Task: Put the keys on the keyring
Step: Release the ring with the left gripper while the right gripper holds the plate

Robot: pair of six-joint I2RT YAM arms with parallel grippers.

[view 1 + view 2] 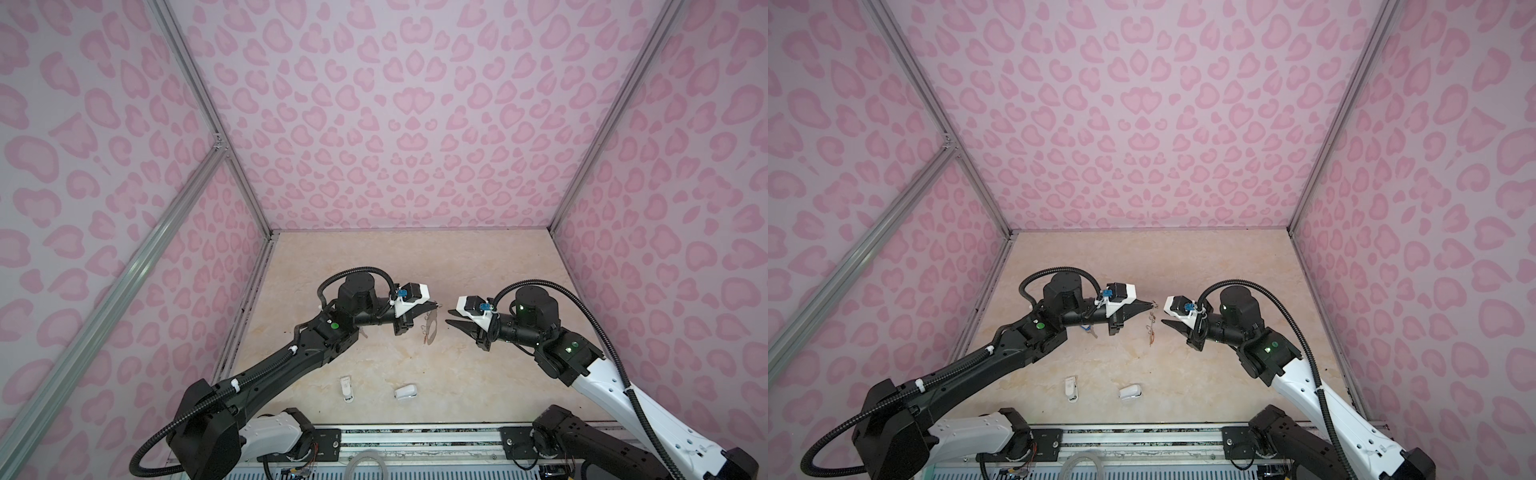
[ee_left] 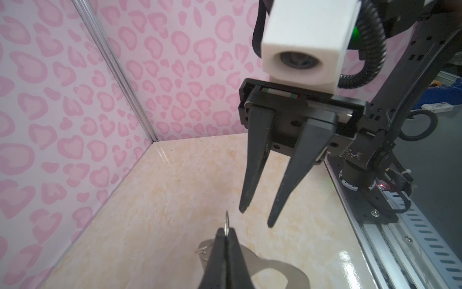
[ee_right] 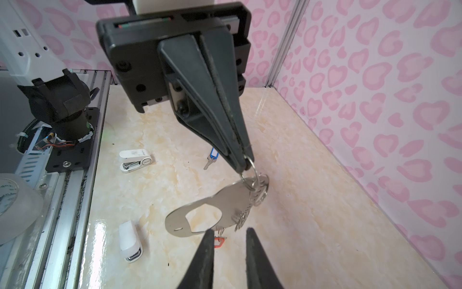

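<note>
The blue key point(image 1: 1089, 329) lies on the surface point(image 1: 374, 257) under your left arm. Your left fingers point(image 1: 430, 308) are clenched on a wire ring of the keyring point(image 1: 432, 328), which hangs mid-frame. The orange key point(image 3: 220, 241) shows at its low end. Just right of it, your right fingers point(image 1: 459, 327) stand apart, holding nothing.

Pink spotted walls point(image 1: 374, 124), seemingly marble floor point(image 1: 415, 266)

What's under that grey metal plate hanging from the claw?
An orange-red tag pokes out beneath the keyring; the rest of that key is covered by the plate.
</note>
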